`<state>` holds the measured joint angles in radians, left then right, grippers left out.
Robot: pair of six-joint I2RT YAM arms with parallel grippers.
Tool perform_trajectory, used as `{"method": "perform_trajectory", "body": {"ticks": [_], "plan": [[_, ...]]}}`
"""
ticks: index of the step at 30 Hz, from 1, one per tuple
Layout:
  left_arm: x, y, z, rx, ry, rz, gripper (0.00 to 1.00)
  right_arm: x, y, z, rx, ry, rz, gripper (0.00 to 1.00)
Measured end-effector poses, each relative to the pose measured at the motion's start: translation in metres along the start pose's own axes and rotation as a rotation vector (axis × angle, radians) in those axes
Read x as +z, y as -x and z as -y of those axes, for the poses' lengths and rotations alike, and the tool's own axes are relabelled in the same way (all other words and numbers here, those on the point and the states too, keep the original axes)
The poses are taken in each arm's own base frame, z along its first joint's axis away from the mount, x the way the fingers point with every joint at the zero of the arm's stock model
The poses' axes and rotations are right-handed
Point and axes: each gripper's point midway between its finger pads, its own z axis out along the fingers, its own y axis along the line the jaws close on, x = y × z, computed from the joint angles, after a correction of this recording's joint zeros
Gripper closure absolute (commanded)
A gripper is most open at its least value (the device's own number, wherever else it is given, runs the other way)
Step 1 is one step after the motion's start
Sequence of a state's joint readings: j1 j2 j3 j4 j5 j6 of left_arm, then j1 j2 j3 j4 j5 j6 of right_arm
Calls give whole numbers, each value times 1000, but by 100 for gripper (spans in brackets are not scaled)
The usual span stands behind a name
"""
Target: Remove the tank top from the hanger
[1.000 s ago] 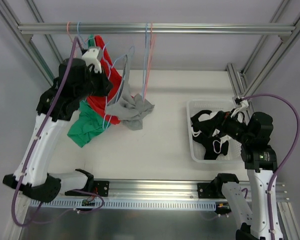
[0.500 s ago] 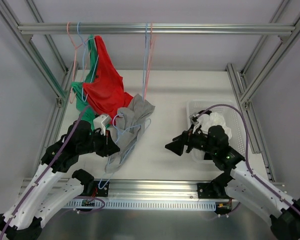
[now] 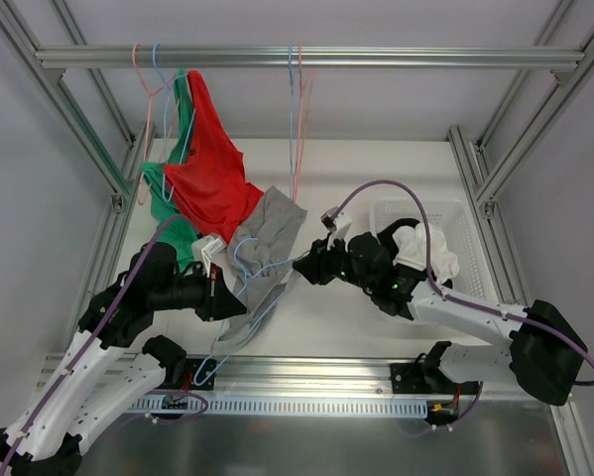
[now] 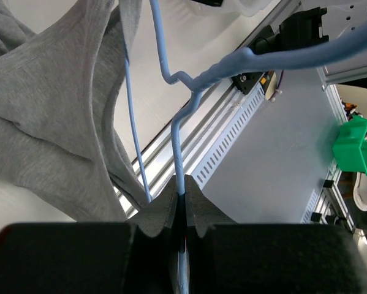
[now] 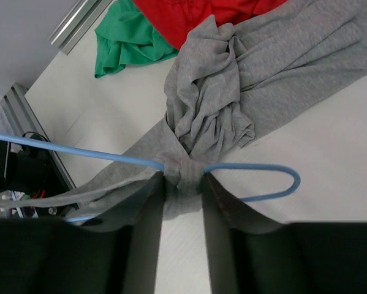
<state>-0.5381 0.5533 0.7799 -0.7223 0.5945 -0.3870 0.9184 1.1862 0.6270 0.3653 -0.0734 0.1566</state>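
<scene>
Tank top (image 5: 214,116) on hanger (image 4: 176,147), between left pincer (image 4: 181,191) and right pincer (image 5: 183,182)

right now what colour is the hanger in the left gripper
The hanger is light blue; left wrist view.

We see a grey tank top (image 5: 232,92), crumpled and threaded on a thin light-blue wire hanger (image 5: 257,166). Its bunched strap wraps the hanger's arm between the jaws of the right gripper (image 5: 182,187). The hanger's other arm sits clamped in the jaws of the left gripper (image 4: 182,199), with cloth draping just beside them.
</scene>
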Motion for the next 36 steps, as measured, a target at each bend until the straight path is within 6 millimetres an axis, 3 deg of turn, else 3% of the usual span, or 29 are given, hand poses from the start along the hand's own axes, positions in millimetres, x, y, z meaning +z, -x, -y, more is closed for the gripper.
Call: {"method": "perform_trajectory", "body": {"ticks": [2, 3, 8, 12, 16, 18, 20, 22, 24, 27, 30, 33, 36], "plan": [[0, 1, 1, 4, -3, 5, 100, 4, 0, 3, -9, -16, -4, 85], [0, 2, 1, 5, -3, 6, 100, 5, 0, 4, -13, -21, -2, 100], [0, 2, 1, 5, -4, 8, 100, 3, 5, 14, -24, -84, 24, 100], [0, 1, 5, 8, -27, -3, 100, -20, 22, 37, -52, -219, 64, 100], [-2, 9, 16, 22, -67, -7, 100, -59, 78, 93, -21, -446, 144, 100], [-8, 27, 31, 62, -100, 34, 100, -79, 105, 119, 10, -534, 178, 100], [-16, 55, 52, 134, -150, 122, 100, -93, 119, 125, 24, -545, 181, 100], [-26, 80, 74, 194, -205, 217, 100, -101, 128, 115, 18, -512, 175, 100], [-36, 104, 97, 268, -280, 331, 100, -112, 145, 92, -8, -443, 157, 100], [-47, 141, 135, 382, -411, 505, 100, -136, 199, 44, -62, -319, 228, 100], [-43, 173, 167, 477, -516, 630, 100, -169, 240, -7, -116, -173, 333, 100], [-20, 197, 197, 553, -590, 701, 100, -197, 240, -52, -148, -2, 356, 100], [7, 225, 215, 603, -600, 773, 100, -210, 218, -79, -159, 138, 314, 100]]}}
